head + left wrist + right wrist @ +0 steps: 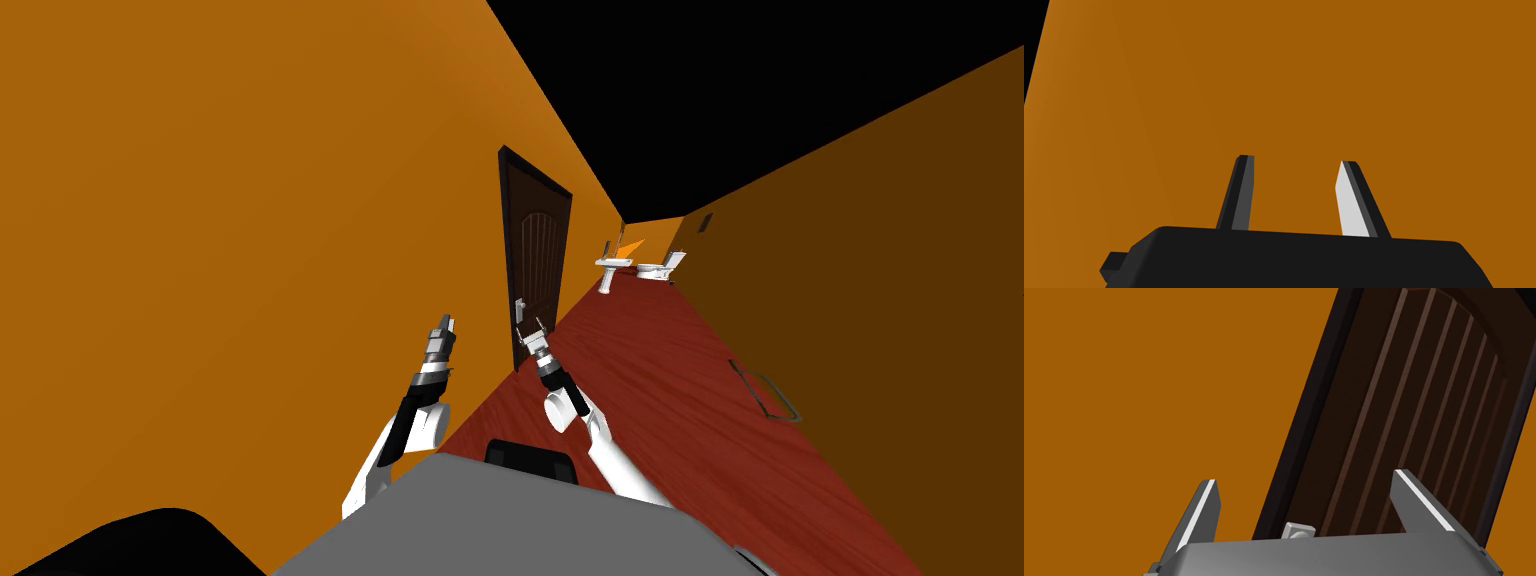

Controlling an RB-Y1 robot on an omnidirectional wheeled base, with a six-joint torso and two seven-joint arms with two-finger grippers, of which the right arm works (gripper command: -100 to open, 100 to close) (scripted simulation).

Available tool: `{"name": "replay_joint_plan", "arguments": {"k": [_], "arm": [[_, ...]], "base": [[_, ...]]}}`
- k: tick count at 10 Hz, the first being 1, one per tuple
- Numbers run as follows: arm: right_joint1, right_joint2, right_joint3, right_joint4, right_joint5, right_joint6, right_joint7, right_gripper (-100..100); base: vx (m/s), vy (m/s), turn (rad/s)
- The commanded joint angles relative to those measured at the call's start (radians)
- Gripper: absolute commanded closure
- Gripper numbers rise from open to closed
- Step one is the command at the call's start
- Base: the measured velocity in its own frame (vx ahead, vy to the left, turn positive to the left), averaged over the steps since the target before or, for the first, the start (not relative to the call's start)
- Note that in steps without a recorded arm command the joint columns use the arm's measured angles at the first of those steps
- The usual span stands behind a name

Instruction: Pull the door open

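The dark brown panelled door (540,250) stands closed ahead of the right claw (1305,478), blades spread and empty; its small grey handle (1298,531) sits between them (this arm is nearer). Left claw (1296,159), likewise spread, faces the orange wall (1324,75)

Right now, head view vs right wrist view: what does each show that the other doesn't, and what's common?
Head view adds: the left gripper raised by the orange wall, the red wood floor, a white pedestal sink and toilet at the far end, and a black area above the walls.
Right wrist view adds: the handle lying between the right gripper's spread fingers.
Both: dark brown door, light grey handle, right gripper, orange wall.
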Motion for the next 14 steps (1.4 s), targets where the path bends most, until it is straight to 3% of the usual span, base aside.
{"name": "replay_joint_plan", "arguments": {"k": [1,14], "arm": [[-0.019,-0.007,0.026,0.031,-0.019,-0.004,-0.032,-100],[-0.179,-0.05,0.205,0.253,-0.17,-0.006,-0.254,-100]], "base": [[0.081,-0.051,0.037],[0.09,-0.058,0.038]]}}
